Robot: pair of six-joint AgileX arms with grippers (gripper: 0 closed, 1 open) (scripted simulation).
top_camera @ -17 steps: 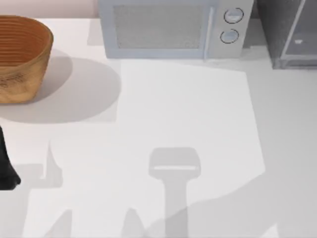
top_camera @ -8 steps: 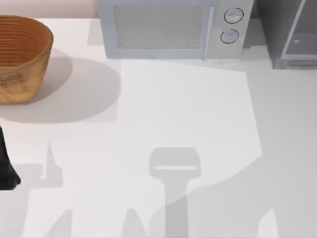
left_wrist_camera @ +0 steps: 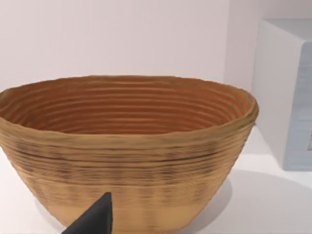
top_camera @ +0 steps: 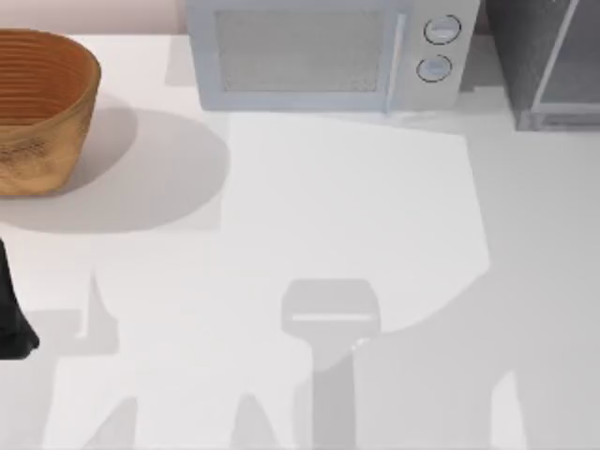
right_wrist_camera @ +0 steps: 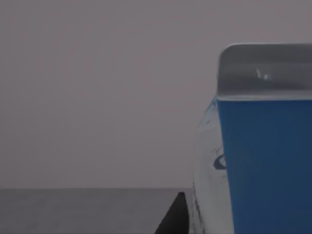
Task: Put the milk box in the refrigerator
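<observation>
Milk box [right_wrist_camera: 265,146] looms close in the right wrist view, a blue carton with a pale folded top, standing upright against a plain grey wall above a dark flat surface. Whether the right gripper has hold of it I cannot tell, since only one dark fingertip shows there, and how far open they are is likewise unknown. In the top view the refrigerator [top_camera: 548,61] sits at the far right corner of the table [top_camera: 356,216], dark grey with a pale frame, just right of the microwave [top_camera: 319,56] at the far middle. A woven basket [top_camera: 42,108] stands at the far left. My left arm waits at the left edge, a dark part of it [top_camera: 11,314] showing there, and its wrist view faces the basket; the state of its jaws cannot be told either.

By my judgement the carton is light and fairly stiff but would dent under a hard squeeze, and its coated sides look slippery. Gripping the two flat side walls around mid-height, below the folded top, seems safest for carrying it upright.
</observation>
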